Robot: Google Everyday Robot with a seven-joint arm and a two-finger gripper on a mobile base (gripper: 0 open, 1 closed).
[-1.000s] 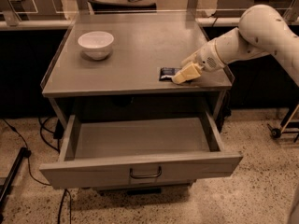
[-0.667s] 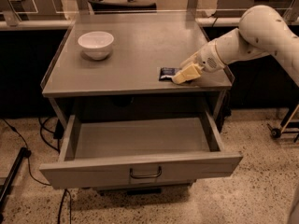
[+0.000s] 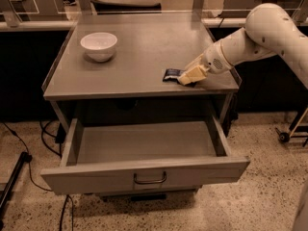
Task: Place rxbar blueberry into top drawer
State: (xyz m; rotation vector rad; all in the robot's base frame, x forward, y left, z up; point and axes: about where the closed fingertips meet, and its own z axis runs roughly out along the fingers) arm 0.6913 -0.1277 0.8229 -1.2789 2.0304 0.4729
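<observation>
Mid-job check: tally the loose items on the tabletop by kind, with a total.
White bowl: 1
rxbar blueberry: 1, with the gripper at its right end, near the tabletop's right front
Total: 2

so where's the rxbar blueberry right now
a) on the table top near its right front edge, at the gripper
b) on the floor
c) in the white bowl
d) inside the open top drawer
a: the rxbar blueberry lies flat on the table top near the right front edge with the gripper at it, above the open top drawer and well away from the bowl.
</observation>
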